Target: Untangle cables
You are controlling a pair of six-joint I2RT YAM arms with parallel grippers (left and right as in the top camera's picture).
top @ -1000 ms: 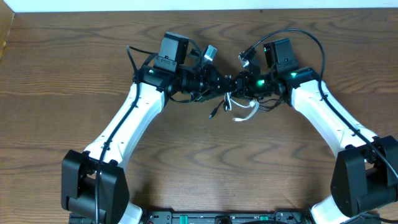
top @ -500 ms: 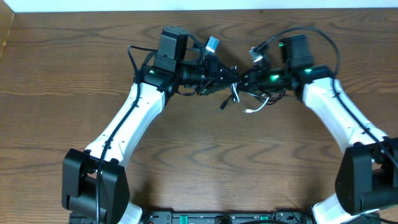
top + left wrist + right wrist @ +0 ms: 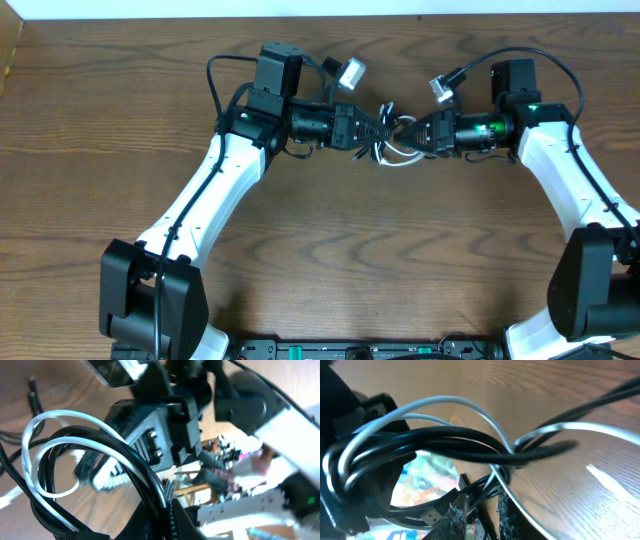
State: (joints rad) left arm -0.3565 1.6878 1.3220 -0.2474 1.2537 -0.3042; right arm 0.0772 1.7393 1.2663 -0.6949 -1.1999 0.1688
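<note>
The cables point(image 3: 395, 152) sit bunched over the table point(image 3: 320, 270), between the jaws of the left arm point(image 3: 215, 195) and right arm point(image 3: 570, 180).

Dark brown wood-grain counter point(image 3: 90, 110) across nearly the whole overhead view, grain running left to right. Lit evenly, mild sheen on the wood. Thin white strip point(image 3: 200, 9) along the far edge; wall or floor, can't tell. Pale tan wooden edge point(image 3: 6, 50) at the far-left corner. Past the counter in both wrist views: blurred colourful clutter point(image 3: 422, 477), unreadable.
</note>
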